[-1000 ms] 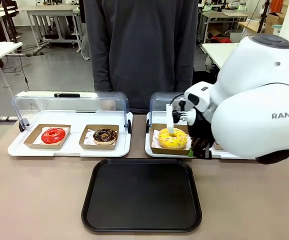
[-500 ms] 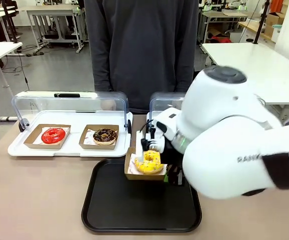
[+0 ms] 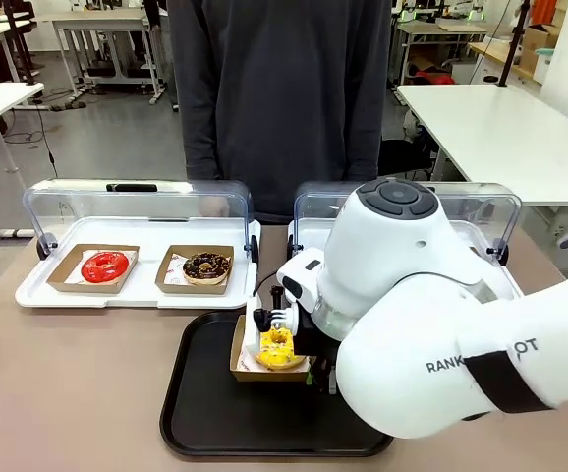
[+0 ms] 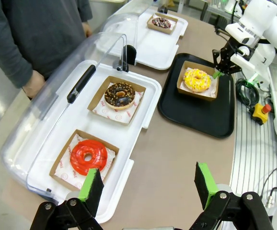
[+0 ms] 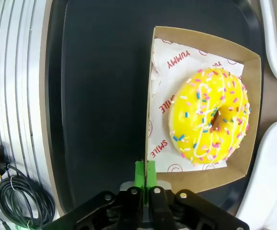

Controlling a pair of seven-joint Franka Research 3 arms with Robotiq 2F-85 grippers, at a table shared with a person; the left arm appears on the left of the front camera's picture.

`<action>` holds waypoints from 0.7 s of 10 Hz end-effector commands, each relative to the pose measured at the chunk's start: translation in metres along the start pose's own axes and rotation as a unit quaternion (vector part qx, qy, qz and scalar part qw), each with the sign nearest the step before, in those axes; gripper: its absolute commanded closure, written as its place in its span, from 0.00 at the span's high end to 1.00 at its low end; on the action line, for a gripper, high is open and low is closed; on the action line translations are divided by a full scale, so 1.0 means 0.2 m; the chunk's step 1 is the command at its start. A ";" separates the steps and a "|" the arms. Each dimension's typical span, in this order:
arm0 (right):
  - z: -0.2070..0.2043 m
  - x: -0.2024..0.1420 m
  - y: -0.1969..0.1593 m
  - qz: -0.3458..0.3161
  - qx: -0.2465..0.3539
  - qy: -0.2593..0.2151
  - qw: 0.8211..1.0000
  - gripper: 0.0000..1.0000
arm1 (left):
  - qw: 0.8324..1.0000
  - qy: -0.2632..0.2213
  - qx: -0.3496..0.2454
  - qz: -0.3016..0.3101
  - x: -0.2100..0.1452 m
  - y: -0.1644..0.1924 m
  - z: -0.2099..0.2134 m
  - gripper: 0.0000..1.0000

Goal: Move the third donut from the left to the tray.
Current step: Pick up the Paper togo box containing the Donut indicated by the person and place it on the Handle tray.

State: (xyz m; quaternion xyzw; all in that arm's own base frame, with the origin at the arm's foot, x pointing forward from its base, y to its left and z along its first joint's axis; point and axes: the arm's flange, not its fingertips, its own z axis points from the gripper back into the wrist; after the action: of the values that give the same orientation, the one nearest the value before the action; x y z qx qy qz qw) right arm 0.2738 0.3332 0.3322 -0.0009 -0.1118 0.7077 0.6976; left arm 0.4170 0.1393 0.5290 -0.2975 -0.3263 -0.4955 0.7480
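1. Black tray (image 3: pixel 215 413) at near centre of counter (image 3: pixel 68 393).
2. Right claw (image 5: pixel 145 167) pinched on cardboard square (image 5: pixel 253 120) carrying yellow-glazed donut (image 3: pixel 276 346), over tray.
3. Left claw (image 4: pixel 148 184) spread wide, holding nothing.

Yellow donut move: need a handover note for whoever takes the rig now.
Right hand: shut on the edge of the cardboard square that carries the yellow donut.
Left hand: open, holding nothing, above the table near the white tray with the red donut and chocolate donut.
Donut and its square are over the black tray; whether the square already rests on it is not clear.
Done: donut carried from its white tray to the black tray.
Left: set it down if needed, open the right hand, pull back.
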 end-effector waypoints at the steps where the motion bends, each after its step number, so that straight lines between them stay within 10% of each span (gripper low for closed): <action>1: -0.04 -0.02 0.06 -0.007 -0.011 0.002 1.000 0.02 | 1.000 -0.002 -0.004 -0.006 0.00 -0.01 0.00 1.00; 7: -0.09 -0.04 0.03 -0.003 0.017 0.019 1.000 0.02 | 1.000 -0.002 -0.004 -0.006 0.00 -0.01 0.00 1.00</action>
State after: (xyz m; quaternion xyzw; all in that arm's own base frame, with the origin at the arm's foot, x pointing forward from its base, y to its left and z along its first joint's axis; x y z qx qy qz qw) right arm 0.2731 0.3334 0.3144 0.0032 -0.0917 0.7090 0.6992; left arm 0.4169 0.1393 0.5290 -0.2976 -0.3263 -0.4955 0.7480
